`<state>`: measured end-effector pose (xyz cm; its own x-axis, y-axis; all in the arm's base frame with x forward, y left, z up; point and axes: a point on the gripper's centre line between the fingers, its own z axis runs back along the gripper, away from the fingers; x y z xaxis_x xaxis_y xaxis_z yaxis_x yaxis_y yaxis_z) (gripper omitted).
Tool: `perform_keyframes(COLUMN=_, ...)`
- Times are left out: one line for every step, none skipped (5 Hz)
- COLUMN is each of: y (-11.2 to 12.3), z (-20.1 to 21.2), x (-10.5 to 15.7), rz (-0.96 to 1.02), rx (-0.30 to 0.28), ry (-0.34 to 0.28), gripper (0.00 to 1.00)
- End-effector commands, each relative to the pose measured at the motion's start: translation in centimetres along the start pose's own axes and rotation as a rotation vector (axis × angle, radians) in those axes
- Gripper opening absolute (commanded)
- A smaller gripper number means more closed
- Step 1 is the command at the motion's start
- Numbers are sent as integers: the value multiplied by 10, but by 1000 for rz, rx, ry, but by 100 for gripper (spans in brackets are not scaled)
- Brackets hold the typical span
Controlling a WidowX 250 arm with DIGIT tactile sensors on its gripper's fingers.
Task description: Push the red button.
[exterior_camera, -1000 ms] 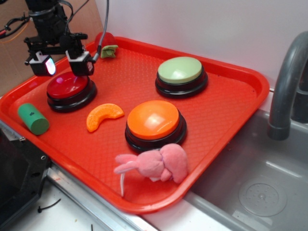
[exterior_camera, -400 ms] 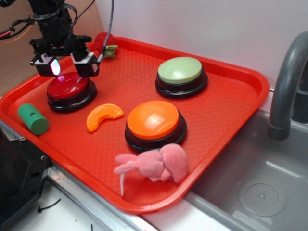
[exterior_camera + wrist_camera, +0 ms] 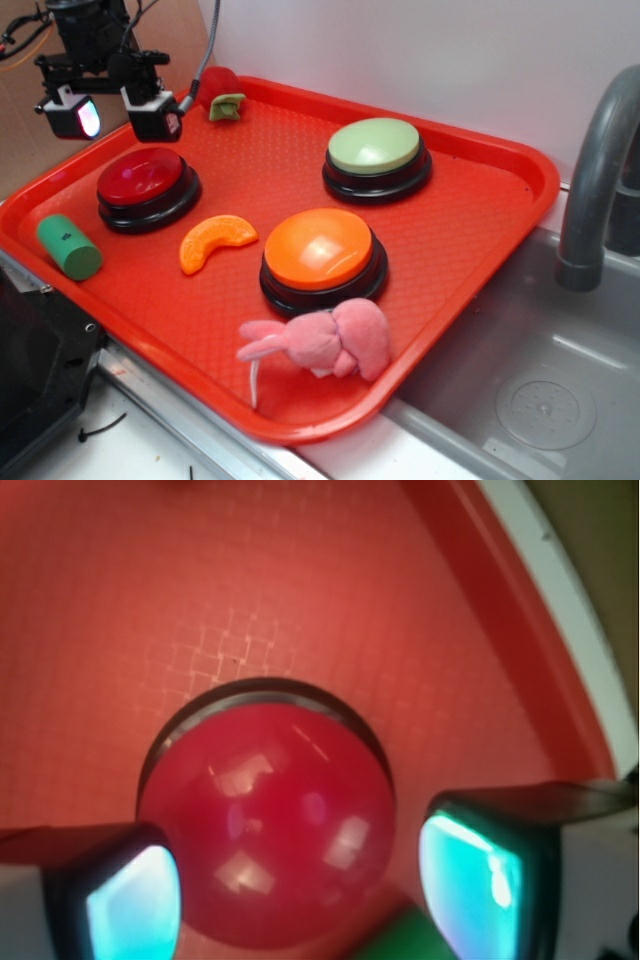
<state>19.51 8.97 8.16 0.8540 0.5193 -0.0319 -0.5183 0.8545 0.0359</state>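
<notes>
Above red button [image 3: 140,177], gripper [image 3: 113,112] had lifted clear vs 1 s ago, when fingers sat at dome. Jaws spread, empty. Button sat on tray [image 3: 480,230] left part, beside green cylinder [image 3: 69,247]. Press prob. done; arm retreating.

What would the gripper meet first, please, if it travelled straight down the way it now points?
Most likely the red button: the wrist view shows its dome between the open gripper fingers, nothing between.
</notes>
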Motion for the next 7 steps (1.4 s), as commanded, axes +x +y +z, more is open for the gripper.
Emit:
perform_keyframes(y=12, z=36, x=7, rz=-41, rx=-60, ry=-37, gripper=100)
perform_keyframes(y=12, z=44, x=6, rz=-35, rx=-40, ry=-37, gripper=100)
perform_keyframes(y=10, z=57, x=1, rz=-37, rx=0, ry=-36, gripper=100)
perform_keyframes(y=12, z=72, x=-5, rz=-35, rx=-2, ry=-41, gripper=100)
perform_keyframes(y=18, z=81, x=-11, rz=-28, rx=-21, ry=-53, gripper=100)
perform_keyframes(y=20, z=89, x=-14, rz=-25, rx=-29, ry=-67, gripper=100)
perform_keyframes(y=19, z=95, x=-17, rz=-29, rx=-31, ry=-81, gripper=100)
